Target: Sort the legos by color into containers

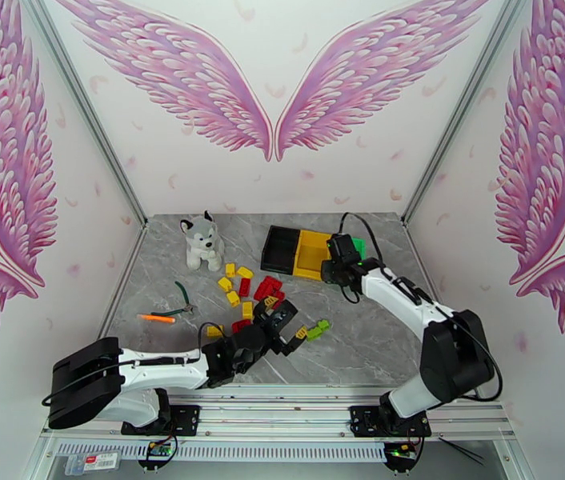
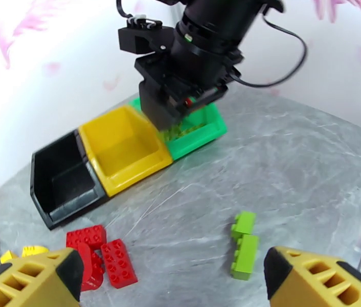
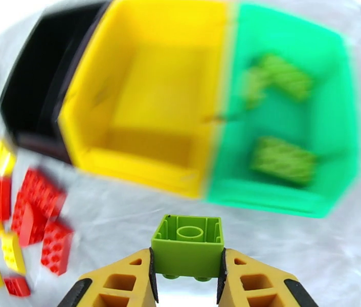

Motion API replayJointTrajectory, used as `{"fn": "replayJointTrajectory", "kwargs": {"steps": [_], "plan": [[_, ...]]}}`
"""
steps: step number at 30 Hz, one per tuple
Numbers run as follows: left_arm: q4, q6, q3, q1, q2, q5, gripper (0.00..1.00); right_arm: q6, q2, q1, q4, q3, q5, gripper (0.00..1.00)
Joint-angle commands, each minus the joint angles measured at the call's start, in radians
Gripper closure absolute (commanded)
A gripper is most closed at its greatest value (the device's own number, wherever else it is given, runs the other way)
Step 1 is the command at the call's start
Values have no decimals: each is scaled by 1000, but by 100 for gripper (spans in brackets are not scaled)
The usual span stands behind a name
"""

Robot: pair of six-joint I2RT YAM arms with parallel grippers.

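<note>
The right gripper [image 3: 186, 276] is pinching a lime-green lego brick [image 3: 186, 246] between its yellow fingers, the brick's hollow underside facing the wrist camera. In the top view this gripper [image 1: 345, 256] is hanging just right of the yellow bin [image 1: 312, 270], over the green bin [image 3: 283, 203] that is joined to the yellow bin's right side. Two or three green bricks [image 3: 283, 159] are lying inside that green bin, blurred. The black bin [image 2: 73, 208] is sitting against the yellow bin's left side, and both it and the yellow bin are showing bare floors.

The left gripper [image 2: 173, 275] is standing spread wide, gripping nothing, well in front of the yellow bin. Two green bricks [image 2: 244, 244] are lying on the table between its fingertips, and a cluster of red bricks [image 2: 98, 249] is lying in front of and left of the yellow bin. Yellow bricks [image 1: 234, 282] are scattered farther left of it, and a plush husky [image 1: 201, 240] is sitting beyond them.

A small red-and-white label [image 1: 94, 460] is lying far in front of the yellow bin, its writing too small to read.
</note>
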Motion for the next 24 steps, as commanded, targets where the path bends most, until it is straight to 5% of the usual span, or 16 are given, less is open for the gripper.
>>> {"fn": "replayJointTrajectory", "kwargs": {"steps": [1, 7, 14, 24], "plan": [[112, 110, -27, -40, -29, -25, 1, 28, -41, -31, 61, -35, 82, 67], [148, 164, -25, -92, -5, -23, 1, 12, 41, -77, 42, 49, 56, 63], [151, 157, -23, -95, 6, -29, 1, 4, 113, -93, 0, 100, 48, 29], [117, 118, -12, -75, -4, -75, 1, 31, 31, -43, -50, 83, -61, 27]]}}
